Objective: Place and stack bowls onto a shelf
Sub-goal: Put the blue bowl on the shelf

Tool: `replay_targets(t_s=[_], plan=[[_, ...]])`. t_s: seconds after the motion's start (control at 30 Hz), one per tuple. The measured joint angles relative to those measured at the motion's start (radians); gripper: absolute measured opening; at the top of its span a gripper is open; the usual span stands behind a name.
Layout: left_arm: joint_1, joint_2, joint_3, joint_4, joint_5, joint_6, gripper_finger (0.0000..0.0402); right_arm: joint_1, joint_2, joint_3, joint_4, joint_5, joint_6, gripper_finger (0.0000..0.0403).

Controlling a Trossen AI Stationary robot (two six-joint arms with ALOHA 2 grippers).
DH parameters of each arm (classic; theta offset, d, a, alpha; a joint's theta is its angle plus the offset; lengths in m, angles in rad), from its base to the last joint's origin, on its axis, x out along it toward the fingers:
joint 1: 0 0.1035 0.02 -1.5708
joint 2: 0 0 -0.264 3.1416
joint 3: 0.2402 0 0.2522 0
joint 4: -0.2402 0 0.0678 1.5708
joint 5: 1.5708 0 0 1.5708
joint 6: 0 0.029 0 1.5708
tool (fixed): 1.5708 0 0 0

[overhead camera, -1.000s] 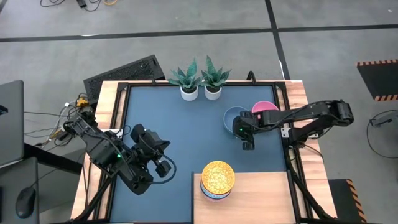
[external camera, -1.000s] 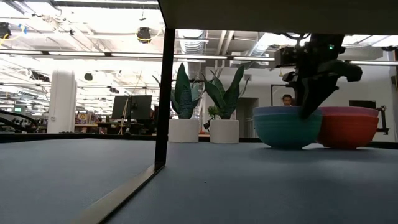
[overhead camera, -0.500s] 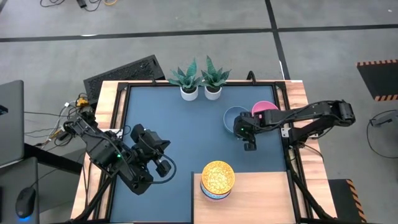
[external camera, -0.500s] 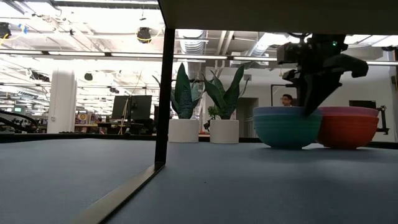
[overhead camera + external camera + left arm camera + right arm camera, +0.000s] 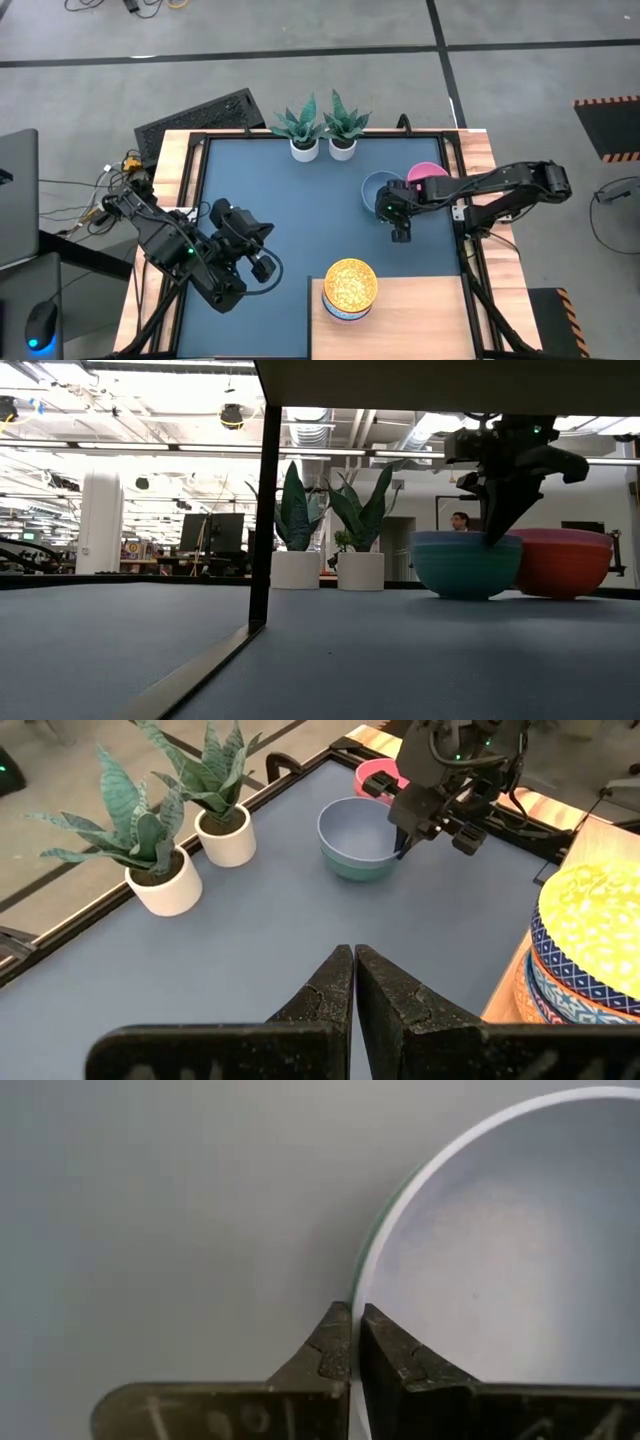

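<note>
Grey-blue bowl [image 5: 365,838] rim in right tool [image 5: 402,848]; no legible writing.

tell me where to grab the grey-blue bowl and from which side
Grip the thin rim of the grey-blue bowl, coming down from above on the side facing the shelf. It sits upright and open, and the pink bowl crowds its far side. The right gripper is already pinched there.

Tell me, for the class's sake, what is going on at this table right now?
The right hand is pinched shut on the near rim of the grey-blue bowl, which sits beside the pink bowl at the back of the table. A stack of small patterned bowls, yellow on top, already stands on the shelf. The left hand waits shut over the table's left side.
</note>
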Motion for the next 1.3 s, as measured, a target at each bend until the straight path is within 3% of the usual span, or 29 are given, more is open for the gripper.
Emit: replay_targets(t_s=[0.4, 0.5, 0.63, 0.8, 0.93, 1.07, 1.3], plan=[[0.000, 0.000, 0.000, -0.002, -0.012, -0.001, 0.0000, 0.001, -0.105, 0.164, -0.055, 0.034, 0.056, 0.0027], [0.000, 0.000, 0.000, -0.002, -0.014, -0.002, 0.0000, -0.003, -0.129, 0.196, -0.115, -0.002, 0.046, 0.0027], [0.000, 0.000, 0.000, -0.002, -0.030, -0.004, 0.0000, 0.010, -0.149, 0.207, -0.146, 0.121, 0.098, 0.0027], [0.000, 0.000, 0.000, -0.004, -0.040, -0.011, 0.0000, 0.055, -0.194, 0.209, -0.179, 0.096, 0.164, 0.0027], [0.001, 0.000, 0.000, -0.004, -0.048, -0.005, 0.0000, 0.169, -0.254, 0.244, -0.223, 0.015, 0.288, 0.0027], [0.002, 0.000, 0.000, -0.003, -0.068, -0.004, 0.0000, 0.385, -0.285, 0.304, -0.226, -0.048, 0.417, 0.0027], [0.003, 0.000, 0.000, -0.003, -0.070, -0.014, 0.0000, 0.785, -0.228, 0.458, -0.247, 0.010, 0.653, 0.0027]])
